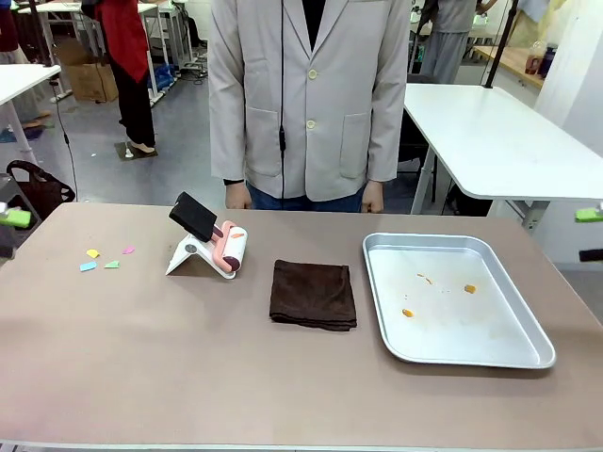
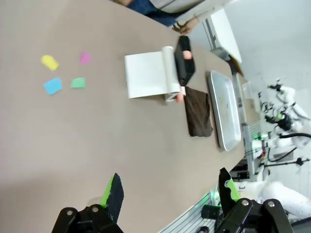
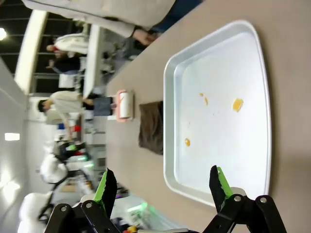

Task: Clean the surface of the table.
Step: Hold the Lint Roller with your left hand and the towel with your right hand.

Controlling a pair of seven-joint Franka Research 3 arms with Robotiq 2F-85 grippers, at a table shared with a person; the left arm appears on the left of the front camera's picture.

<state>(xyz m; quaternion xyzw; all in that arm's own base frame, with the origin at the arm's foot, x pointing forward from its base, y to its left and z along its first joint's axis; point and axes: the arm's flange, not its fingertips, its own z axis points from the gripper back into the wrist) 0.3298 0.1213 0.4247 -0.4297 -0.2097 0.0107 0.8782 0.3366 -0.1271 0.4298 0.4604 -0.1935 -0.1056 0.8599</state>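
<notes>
The taupe table (image 1: pixel 188 367) carries a few coloured paper scraps (image 1: pixel 104 259) at its left. A lint roller (image 1: pixel 226 247) leans on a white stand near the middle, beside a folded dark brown cloth (image 1: pixel 313 294). Orange crumbs (image 1: pixel 469 288) lie in the silver tray (image 1: pixel 471 325) on the right. My left gripper (image 2: pixel 170 191) hangs open above the table's (image 2: pixel 97 145) near left edge, well short of the scraps (image 2: pixel 63 73) and the roller (image 2: pixel 177 68). My right gripper (image 3: pixel 163 184) is open to the right of the tray, with the crumbs (image 3: pixel 237 105) ahead.
A person in a pale coat (image 1: pixel 306 94) stands at the far edge, hands (image 1: pixel 237 198) resting by the table rim. White tables (image 1: pixel 490 132) stand behind on the right. A box and a bag sit on the floor at the back left.
</notes>
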